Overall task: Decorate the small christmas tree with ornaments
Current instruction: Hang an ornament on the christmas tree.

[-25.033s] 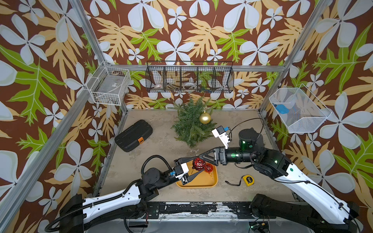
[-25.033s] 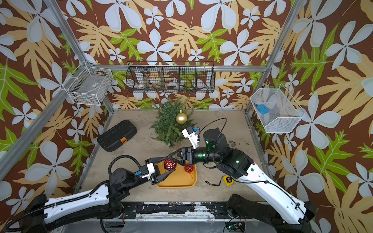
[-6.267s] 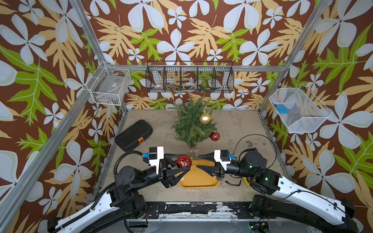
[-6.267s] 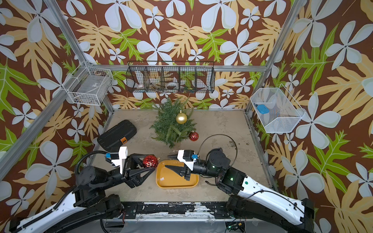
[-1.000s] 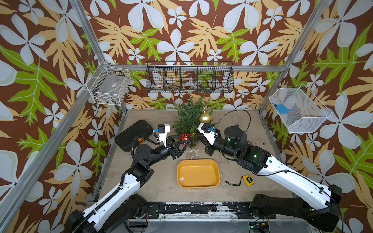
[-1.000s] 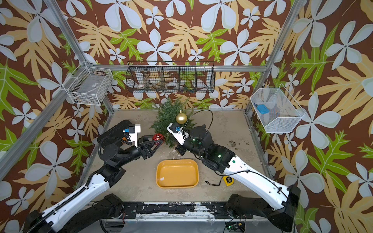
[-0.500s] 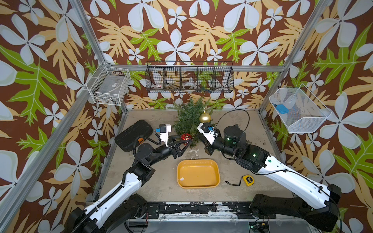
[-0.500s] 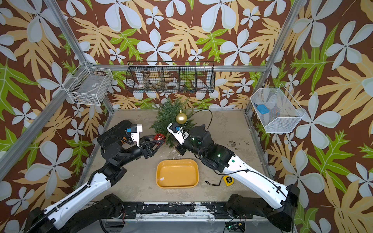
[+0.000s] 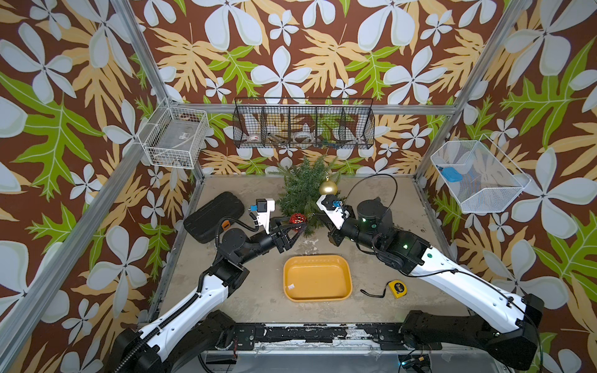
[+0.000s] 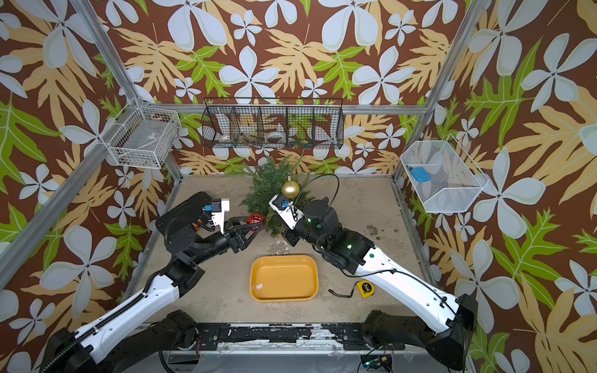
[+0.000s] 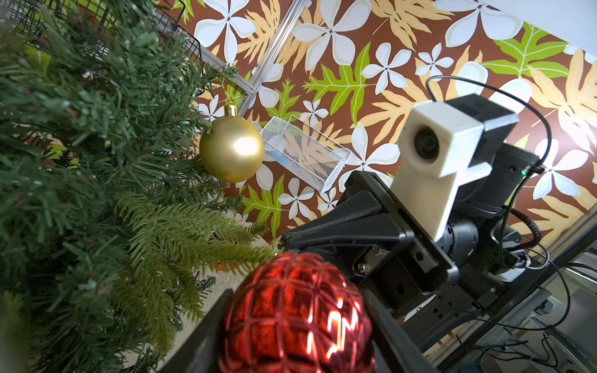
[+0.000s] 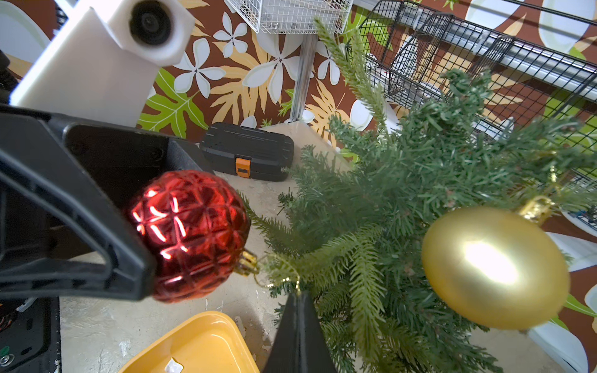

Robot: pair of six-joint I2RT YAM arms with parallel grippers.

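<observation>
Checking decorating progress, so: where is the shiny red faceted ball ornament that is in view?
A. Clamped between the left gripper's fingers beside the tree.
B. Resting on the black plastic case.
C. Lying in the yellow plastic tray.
A: the shiny red faceted ball ornament sits pinched between the left gripper's black fingers, its gold cap pointing at a frond of the small green artificial christmas tree.

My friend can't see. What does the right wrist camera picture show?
The left gripper holds a shiny red ball, its gold cap almost at a branch of the little green tree. A gold ball hangs on the tree; a yellow tray sits nearby.
</observation>
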